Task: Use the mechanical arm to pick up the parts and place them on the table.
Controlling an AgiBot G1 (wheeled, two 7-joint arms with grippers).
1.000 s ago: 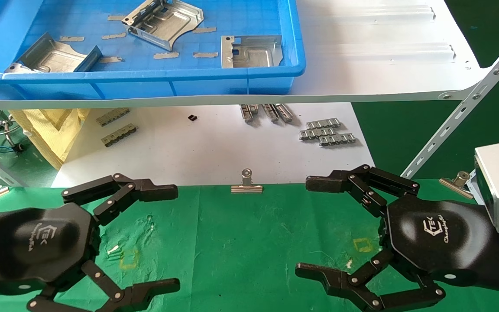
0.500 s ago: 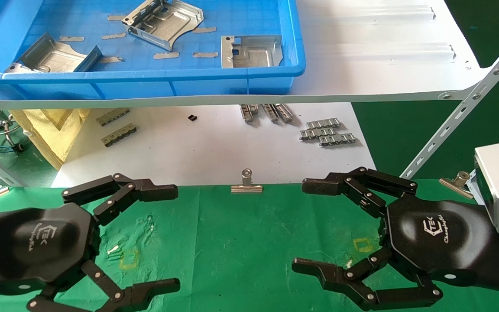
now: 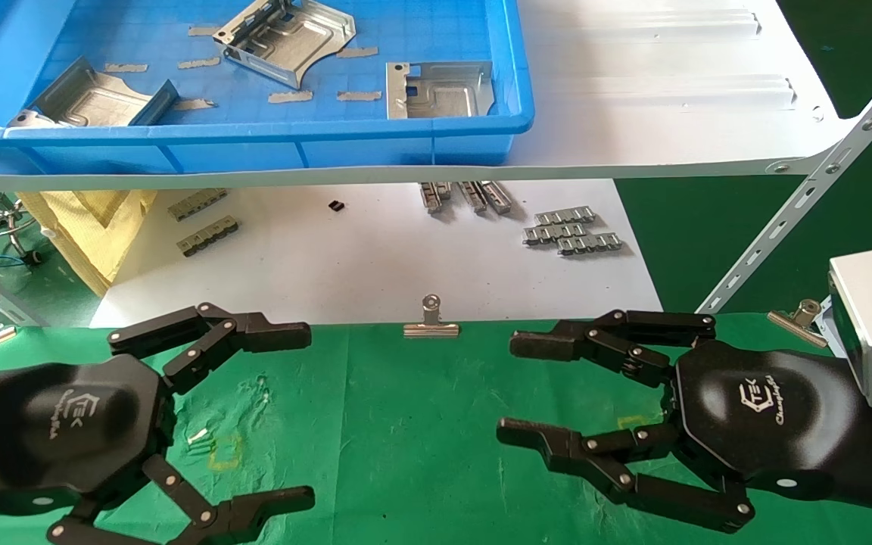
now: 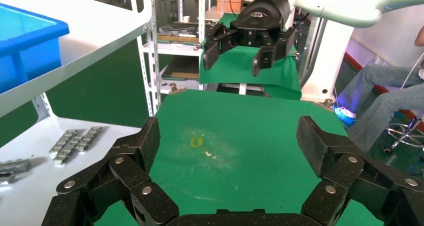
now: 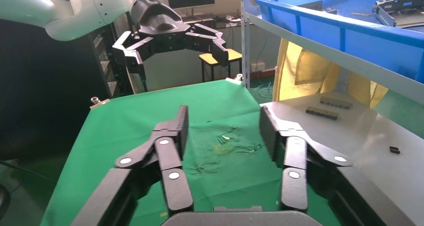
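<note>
Three silver stamped parts lie in the blue tray on the shelf: one at the left (image 3: 95, 97), one tilted at the back (image 3: 284, 38), one at the right (image 3: 440, 89). Both grippers hover low over the green table (image 3: 406, 424), far below the parts. My left gripper (image 3: 300, 416) is open wide and empty; its own view (image 4: 227, 146) shows only cloth between the fingers. My right gripper (image 3: 513, 388) is open and empty, its fingers narrower than the left's; it also shows in its own view (image 5: 224, 131).
The blue tray (image 3: 406, 144) stands on a white shelf board (image 3: 671, 113) with a slanted brace (image 3: 807, 197). Under it, white paper (image 3: 368, 257) holds ribbed strips (image 3: 572, 231). Binder clips (image 3: 431, 322) (image 3: 795, 316) pin the cloth's far edge. Yellow cloth (image 3: 95, 227) lies at the left.
My right gripper's fingers have drawn closer together and reach a little further left. The left arm and the parts have not moved.
</note>
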